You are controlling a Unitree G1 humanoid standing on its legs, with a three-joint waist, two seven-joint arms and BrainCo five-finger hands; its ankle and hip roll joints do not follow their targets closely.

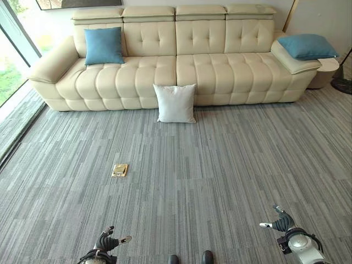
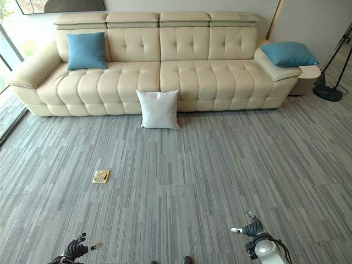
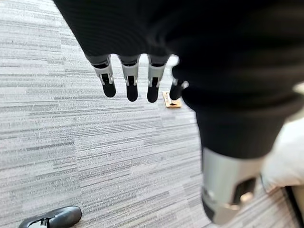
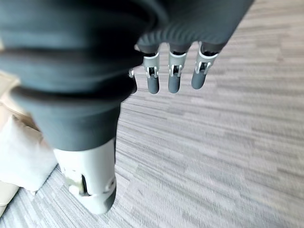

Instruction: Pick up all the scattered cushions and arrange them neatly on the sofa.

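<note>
A cream tufted sofa (image 1: 181,60) is spanning the far wall, serving as the destination for the cushions. One blue cushion (image 1: 103,45) is leaning upright against its backrest near the robot's left end; a second blue cushion (image 1: 307,46) is lying flat on the opposite armrest, apparently not yet arranged. The white cushion (image 1: 175,103) is standing on the grey carpet (image 1: 220,165), propped against the sofa's front, likely the next item to collect. A small brass floor plate (image 1: 120,170) is sitting in the carpet. The left hand (image 1: 106,241) and right hand (image 1: 282,222) are hanging low, well apart from the cushions, fingers relaxed and holding nothing.
</note>
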